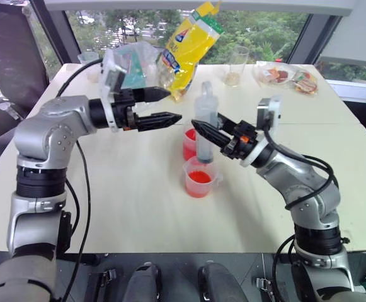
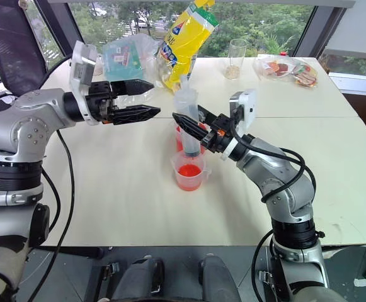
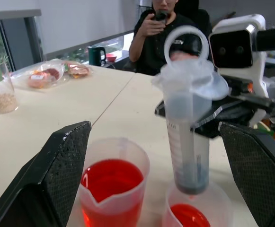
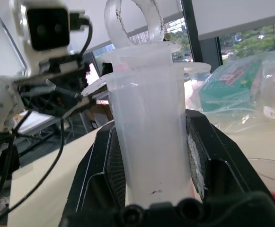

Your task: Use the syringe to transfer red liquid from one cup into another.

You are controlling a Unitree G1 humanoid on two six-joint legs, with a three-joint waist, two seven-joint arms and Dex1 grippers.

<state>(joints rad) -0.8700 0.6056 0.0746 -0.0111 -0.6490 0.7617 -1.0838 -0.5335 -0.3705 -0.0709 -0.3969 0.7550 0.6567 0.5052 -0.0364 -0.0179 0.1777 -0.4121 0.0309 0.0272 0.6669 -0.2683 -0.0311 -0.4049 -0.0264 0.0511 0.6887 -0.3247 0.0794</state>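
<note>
The syringe stands upright over the table's middle, its plunger pushed fully in. My right gripper is shut on its barrel from the right. The syringe's lower end sits at the rim of the nearer clear cup, which holds a shallow layer of red liquid. Just behind it stands a second clear cup, much fuller of red liquid. My left gripper is open, level, left of the syringe's top and apart from it.
At the table's back lie a yellow bag, a clear bag with a teal packet, a tall glass with beige bits and wrapped food. A person sits beyond the table's right side.
</note>
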